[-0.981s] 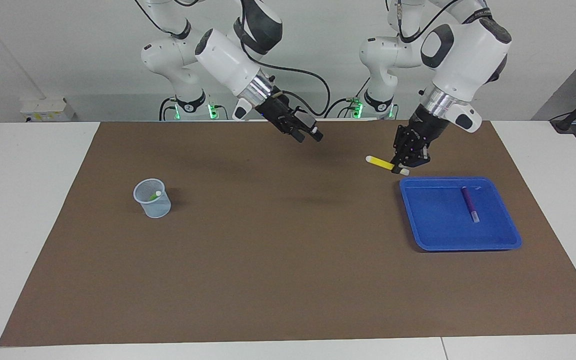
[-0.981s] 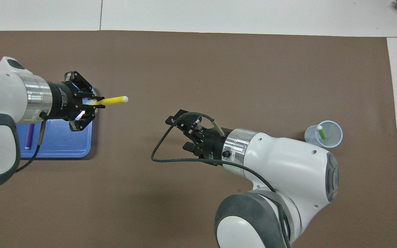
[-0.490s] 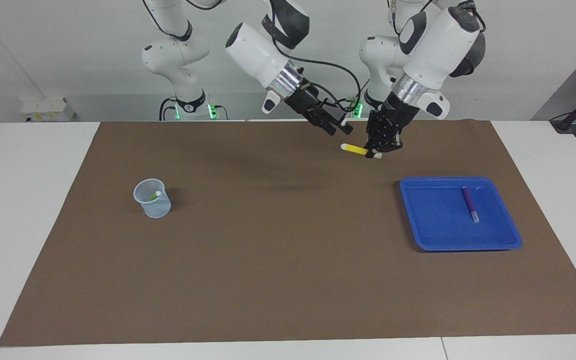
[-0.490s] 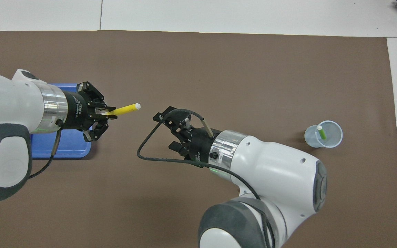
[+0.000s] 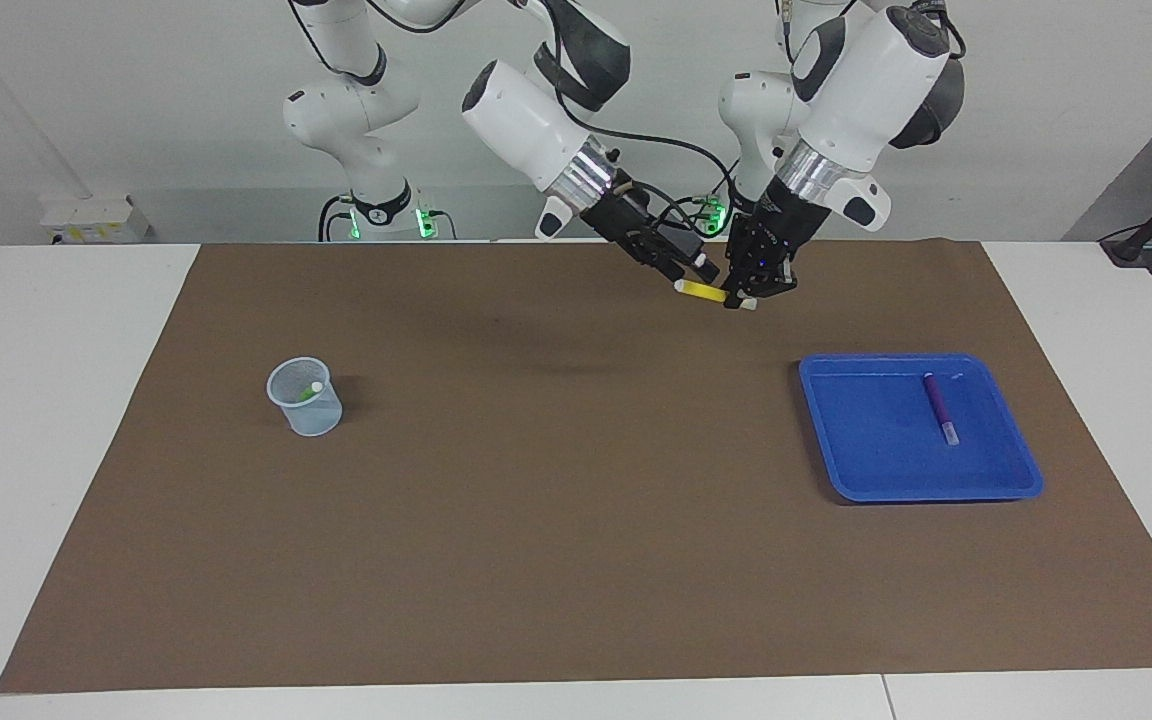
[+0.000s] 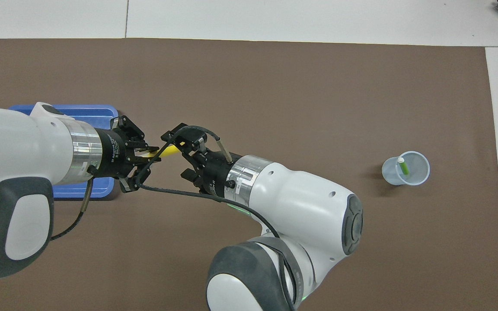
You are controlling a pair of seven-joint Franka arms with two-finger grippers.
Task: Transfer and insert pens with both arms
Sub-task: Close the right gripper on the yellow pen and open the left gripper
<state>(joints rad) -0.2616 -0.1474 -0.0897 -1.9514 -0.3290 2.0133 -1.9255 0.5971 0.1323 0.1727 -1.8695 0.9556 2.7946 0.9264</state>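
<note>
**Yellow pen mid-air, handoff about to happen**

Left tool point(image 5: 748, 292) is clamped on the yellow pen point(image 5: 701, 290), holding it level above the brown mat point(image 5: 576, 520) on the tabletop. The pen's long axis points straight at the right tool point(image 5: 688, 268), whose tip sits right at the pen's free end. The right one's fingers are apart. My guess: the right tool just needs to slide along that axis and pinch. Purple pen point(image 5: 939, 407) lies in the blue tray point(image 5: 1021, 478), green pen point(image 5: 309, 391) is in the clear cup point(image 5: 308, 412).
</note>
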